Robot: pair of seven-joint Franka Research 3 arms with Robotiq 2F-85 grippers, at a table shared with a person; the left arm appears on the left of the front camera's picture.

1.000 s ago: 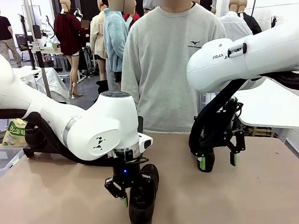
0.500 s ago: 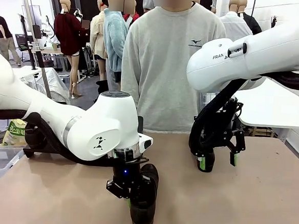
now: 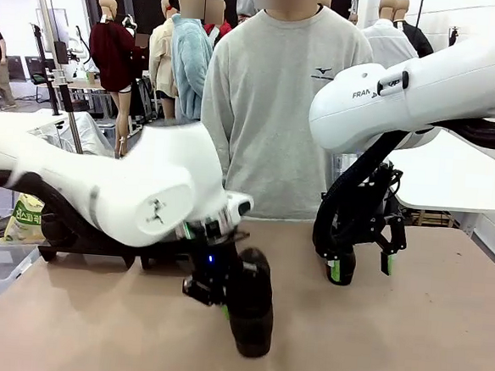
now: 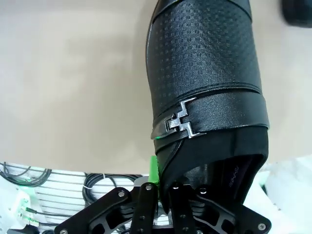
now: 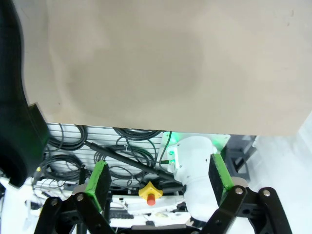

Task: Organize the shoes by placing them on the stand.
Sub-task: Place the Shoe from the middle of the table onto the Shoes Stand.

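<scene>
Shoe point(image 3: 252, 315) in left tool point(image 3: 224, 310) now higher, bare table point(image 3: 389, 348) alongside.

right arm point(image 3: 411, 93) — "FRAN", perhaps partly hidden

Shoe point(image 4: 204, 73) black, dotted emboss, silver buckle point(image 4: 179, 122); table point(image 4: 73, 73) tan; person's sweatshirt point(image 3: 270, 111) grey

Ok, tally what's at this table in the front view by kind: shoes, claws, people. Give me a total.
Black shoes: at least 2
Black claws with green pads: 2 (left claw shut on one shoe, right claw open)
Person in a grey sweatshirt: 1
Total: at least 5
</scene>
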